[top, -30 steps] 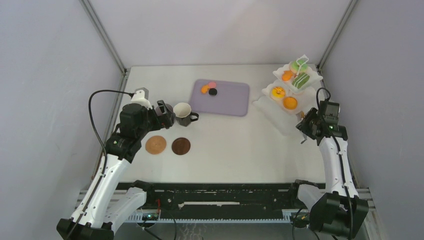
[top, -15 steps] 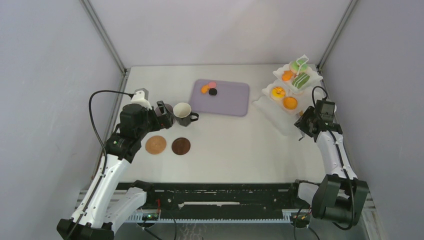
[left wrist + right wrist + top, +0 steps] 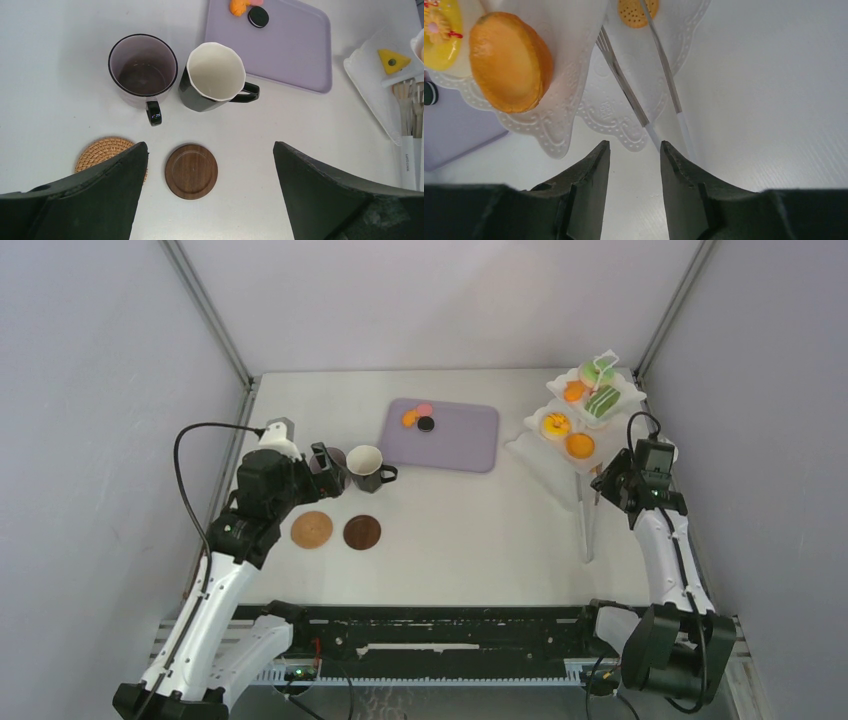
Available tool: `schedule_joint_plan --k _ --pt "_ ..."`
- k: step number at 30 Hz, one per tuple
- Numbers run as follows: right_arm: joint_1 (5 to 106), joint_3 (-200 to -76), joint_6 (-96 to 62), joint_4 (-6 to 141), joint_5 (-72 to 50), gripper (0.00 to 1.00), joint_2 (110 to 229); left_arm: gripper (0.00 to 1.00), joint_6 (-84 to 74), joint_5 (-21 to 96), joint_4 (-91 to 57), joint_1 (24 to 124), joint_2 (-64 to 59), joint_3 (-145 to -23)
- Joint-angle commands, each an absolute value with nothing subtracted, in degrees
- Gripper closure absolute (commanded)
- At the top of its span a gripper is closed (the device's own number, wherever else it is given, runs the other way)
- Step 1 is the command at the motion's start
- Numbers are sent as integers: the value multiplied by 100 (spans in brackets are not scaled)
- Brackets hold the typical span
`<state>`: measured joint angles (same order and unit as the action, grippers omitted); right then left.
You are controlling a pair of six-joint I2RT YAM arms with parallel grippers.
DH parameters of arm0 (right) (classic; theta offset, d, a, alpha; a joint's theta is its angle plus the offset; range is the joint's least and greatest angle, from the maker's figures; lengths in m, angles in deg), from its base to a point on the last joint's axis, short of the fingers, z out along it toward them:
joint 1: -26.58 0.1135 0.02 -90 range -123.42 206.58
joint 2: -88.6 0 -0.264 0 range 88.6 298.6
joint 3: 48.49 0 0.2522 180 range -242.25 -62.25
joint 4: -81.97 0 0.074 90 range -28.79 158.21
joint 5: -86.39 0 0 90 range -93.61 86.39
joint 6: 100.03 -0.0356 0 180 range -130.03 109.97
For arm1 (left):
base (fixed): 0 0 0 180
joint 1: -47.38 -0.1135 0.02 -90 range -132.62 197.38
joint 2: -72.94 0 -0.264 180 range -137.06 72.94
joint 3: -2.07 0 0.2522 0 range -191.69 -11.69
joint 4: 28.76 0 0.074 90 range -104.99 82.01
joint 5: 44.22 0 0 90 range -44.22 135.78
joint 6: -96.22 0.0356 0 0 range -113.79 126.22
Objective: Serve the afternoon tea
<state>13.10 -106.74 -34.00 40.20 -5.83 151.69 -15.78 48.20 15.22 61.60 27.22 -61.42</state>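
- Left gripper (image 3: 326,466), top view: spread wide, touching nothing, just beside the mauve mug (image 3: 337,458). Right gripper (image 3: 604,482) is near the white stand (image 3: 535,460).
- Left wrist: dark mug (image 3: 212,75) ahead of the fingers; woven coaster (image 3: 102,152) partly hidden.
- Right wrist: fingers slightly apart, empty. The stand's rim and forks (image 3: 663,57) lie ahead; yellow doughnut (image 3: 439,35) cut off.

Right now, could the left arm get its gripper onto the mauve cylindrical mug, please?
Probably yes: the left gripper is wide open, the mauve cylindrical mug stands just ahead with nothing between, though the dark white-lined mug sits close beside it.
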Motion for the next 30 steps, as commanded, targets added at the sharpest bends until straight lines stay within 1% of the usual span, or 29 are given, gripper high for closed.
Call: schedule_joint_plan --k 1,4,6,10,13,23,25,30 --pt "1257 -10672 -3499 3904 -549 51 14792 0 -1478 4827 1407 6121 2853 -6392" --pt "1133 -10649 -3558 3719 -414 53 14757 0 -1488 4788 1415 6127 2890 -6381" --pt "957 -10529 -3614 3732 -624 55 14773 0 -1497 4788 1402 6123 2906 -6363" --pt "685 -10262 -3790 3748 -868 55 14927 0 -1501 4758 1410 6125 2938 -6336" --pt "522 -10139 -3830 3842 -998 55 15197 0 -1492 4754 1418 6127 2956 -6335" --pt "467 -10108 -3694 4247 -725 53 16181 0 -1547 4717 1396 6125 2912 -6309" --pt "461 -10107 -3701 4358 -720 55 16319 0 -1558 4699 1389 6126 2894 -6313" --pt "460 -10094 -3634 4435 -778 66 16456 0 -1575 4720 1387 6121 2908 -6327"
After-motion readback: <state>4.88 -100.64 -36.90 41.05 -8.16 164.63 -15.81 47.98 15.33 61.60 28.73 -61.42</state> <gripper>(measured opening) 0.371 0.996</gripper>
